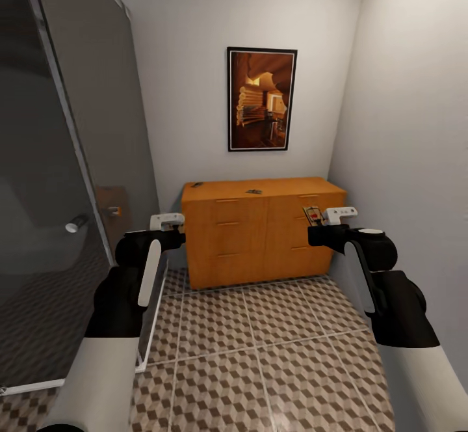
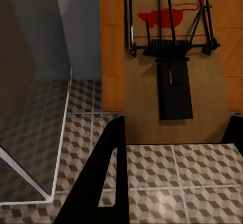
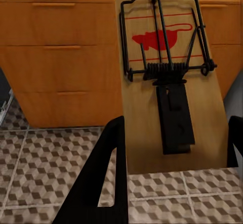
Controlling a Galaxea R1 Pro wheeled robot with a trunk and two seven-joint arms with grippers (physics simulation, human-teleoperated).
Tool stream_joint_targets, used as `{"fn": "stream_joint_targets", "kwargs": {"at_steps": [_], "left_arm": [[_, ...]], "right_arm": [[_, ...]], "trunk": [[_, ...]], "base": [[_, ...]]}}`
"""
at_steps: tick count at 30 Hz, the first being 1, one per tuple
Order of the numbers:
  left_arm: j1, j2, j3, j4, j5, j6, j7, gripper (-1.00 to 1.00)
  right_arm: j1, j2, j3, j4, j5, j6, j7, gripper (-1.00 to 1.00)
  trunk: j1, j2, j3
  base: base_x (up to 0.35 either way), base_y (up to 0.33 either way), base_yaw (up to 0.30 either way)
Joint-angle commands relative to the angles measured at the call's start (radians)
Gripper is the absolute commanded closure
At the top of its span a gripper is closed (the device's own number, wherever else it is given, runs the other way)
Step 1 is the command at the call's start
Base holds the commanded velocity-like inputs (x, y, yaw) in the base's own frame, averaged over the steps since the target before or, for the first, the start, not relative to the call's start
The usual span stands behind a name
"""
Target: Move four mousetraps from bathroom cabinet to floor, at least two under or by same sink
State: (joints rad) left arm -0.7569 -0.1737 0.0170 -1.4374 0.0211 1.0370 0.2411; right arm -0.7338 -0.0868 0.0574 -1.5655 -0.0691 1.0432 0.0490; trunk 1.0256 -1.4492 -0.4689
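Traps (image 3: 167, 82) look light, stiff, thin: each claw, left (image 2: 174, 133) and right (image 3: 174, 143), pinches a board's bare end, wires clear. Two lie on the cabinet (image 1: 260, 237) at 12 o'clock.

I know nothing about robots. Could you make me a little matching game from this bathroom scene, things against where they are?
Things:
1. dark-framed orange picture
2. tan wooden mousetrap with red print
3. low orange-brown wooden cabinet

Places:
A. held in the right claw
B. standing on the cube-patterned tile floor
C. hanging on the white wall

Pairs: 1-C, 2-A, 3-B
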Motion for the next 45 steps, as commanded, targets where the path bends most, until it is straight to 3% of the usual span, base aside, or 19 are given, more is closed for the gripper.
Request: {"fn": "stream_joint_targets", "kwargs": {"at_steps": [1, 10, 30, 36, 41, 42, 45], "left_arm": [[-0.001, -0.001, 0.001, -0.001, 0.002, 0.004, 0.003, 1.0], [-0.001, -0.001, 0.001, 0.003, 0.003, 0.003, 0.003, 1.0], [0.008, -0.001, 0.0, 0.025, 0.003, -0.006, -0.001, 1.0], [0.012, -0.001, -0.001, 0.053, 0.05, -0.056, 0.0, 1.0], [0.012, -0.001, 0.0, 0.062, 0.063, -0.083, -0.002, 1.0], [0.012, -0.001, -0.001, 0.08, 0.064, -0.131, -0.003, 1.0], [0.011, -0.001, -0.001, 0.101, 0.066, -0.162, -0.004, 1.0]], "right_arm": [[-0.001, -0.001, 0.001, -0.001, -0.006, 0.004, -0.003, 1.0], [-0.001, -0.001, 0.001, -0.001, -0.006, 0.004, -0.003, 1.0], [-0.001, -0.01, -0.001, 0.007, -0.005, 0.004, -0.01, 1.0], [-0.001, -0.01, -0.004, 0.007, -0.008, 0.004, -0.009, 1.0], [0.0, -0.01, -0.006, 0.007, -0.007, 0.004, -0.007, 1.0], [0.0, -0.011, -0.006, 0.007, -0.007, 0.004, -0.007, 1.0], [0.001, -0.011, -0.007, 0.007, -0.008, 0.004, -0.007, 1.0]], "trunk": [[-0.001, -0.001, -0.001], [-0.001, -0.001, -0.001], [-0.001, -0.001, -0.001], [-0.001, -0.001, -0.001], [-0.001, -0.001, -0.001], [-0.001, -0.001, -0.001], [-0.001, -0.001, -0.001]], "base": [[-0.346, 0.0, 0.0], [-0.333, 0.0, 0.0], [-0.013, 0.0, 0.0], [0.0, 0.0, 0.0], [0.0, 0.0, 0.0], [0.0, 0.0, 0.0], [0.0, 0.0, 0.0]]}}
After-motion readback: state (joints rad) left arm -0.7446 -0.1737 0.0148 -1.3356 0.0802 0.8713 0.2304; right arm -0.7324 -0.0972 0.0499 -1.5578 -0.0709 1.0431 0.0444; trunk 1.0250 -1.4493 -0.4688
